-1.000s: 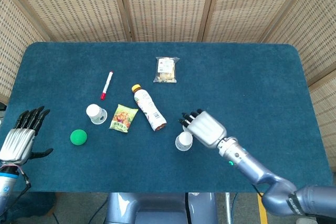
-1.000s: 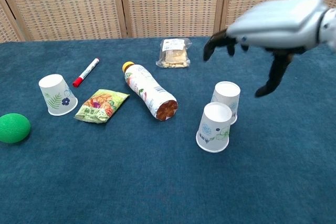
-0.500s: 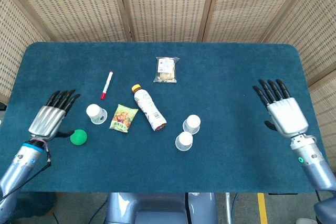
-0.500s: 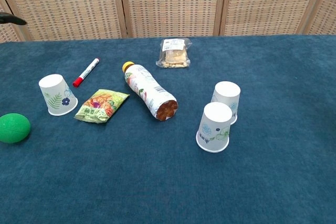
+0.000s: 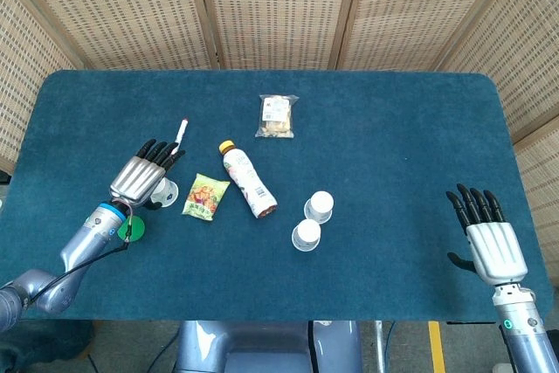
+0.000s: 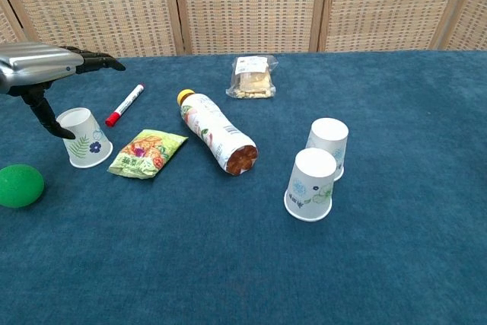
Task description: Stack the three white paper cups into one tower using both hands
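On the blue table (image 5: 393,128), the left hand (image 5: 144,175) hovers spread wide over the lone cup (image 6: 82,137). The right hand (image 5: 493,245) waits, fingers apart and empty, near the table's right edge. The risk is that closing too hard could crush or tip this light upside-down cup. The other two cups (image 6: 319,169), also inverted, stand touching at centre; what is under any of them is hidden.

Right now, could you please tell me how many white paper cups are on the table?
3, all upside down: one white paper cup under the left hand, and two more side by side right of centre.
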Available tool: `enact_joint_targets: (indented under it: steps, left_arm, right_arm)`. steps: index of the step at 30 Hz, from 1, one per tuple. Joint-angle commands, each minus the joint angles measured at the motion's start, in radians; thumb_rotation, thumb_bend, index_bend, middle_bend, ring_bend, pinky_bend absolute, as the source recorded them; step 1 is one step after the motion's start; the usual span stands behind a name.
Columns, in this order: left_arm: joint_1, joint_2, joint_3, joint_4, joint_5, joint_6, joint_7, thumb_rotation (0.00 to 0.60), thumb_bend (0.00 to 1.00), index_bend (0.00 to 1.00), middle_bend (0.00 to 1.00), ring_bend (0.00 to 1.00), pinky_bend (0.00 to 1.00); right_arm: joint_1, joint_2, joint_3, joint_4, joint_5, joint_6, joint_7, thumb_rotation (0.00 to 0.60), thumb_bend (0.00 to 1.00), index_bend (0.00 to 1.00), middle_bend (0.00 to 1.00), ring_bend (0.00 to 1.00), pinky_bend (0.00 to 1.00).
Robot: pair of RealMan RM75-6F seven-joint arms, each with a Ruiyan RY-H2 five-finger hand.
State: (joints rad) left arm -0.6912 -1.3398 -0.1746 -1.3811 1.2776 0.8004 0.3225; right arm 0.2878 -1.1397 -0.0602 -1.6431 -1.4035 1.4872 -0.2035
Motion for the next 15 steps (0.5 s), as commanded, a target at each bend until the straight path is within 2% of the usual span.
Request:
enact_joint_targets:
  steps: [1, 6, 11, 15]
  left_arm:
    - [-0.02, 0.002, 0.008, 0.007, -0.044, -0.033, 0.017, 0.6, 0.0, 0.03, 0.0, 0.0, 0.02]
    - [-0.036, -0.015, 0.018, 0.039, -0.078, -0.06, 0.006, 0.6, 0.0, 0.15, 0.0, 0.04, 0.11]
    - [-0.048, -0.033, 0.028, 0.071, -0.093, -0.065, 0.008, 0.6, 0.0, 0.22, 0.07, 0.13, 0.2]
    - [-0.055, -0.046, 0.034, 0.099, -0.124, -0.075, 0.019, 0.6, 0.0, 0.24, 0.09, 0.17, 0.23]
  right_arm:
    - [-0.009, -0.003, 0.01, 0.005, -0.007, -0.003, -0.002, 0.6, 0.0, 0.0, 0.0, 0.0, 0.0]
    - [-0.02, -0.008, 0.026, 0.016, 0.0, -0.023, 0.007, 0.6, 0.0, 0.0, 0.0, 0.0, 0.0]
    - [-0.027, -0.009, 0.04, 0.017, -0.003, -0.031, 0.003, 0.6, 0.0, 0.0, 0.0, 0.0, 0.0]
    - [-0.035, -0.007, 0.05, 0.014, -0.007, -0.03, 0.004, 0.6, 0.0, 0.0, 0.0, 0.0, 0.0]
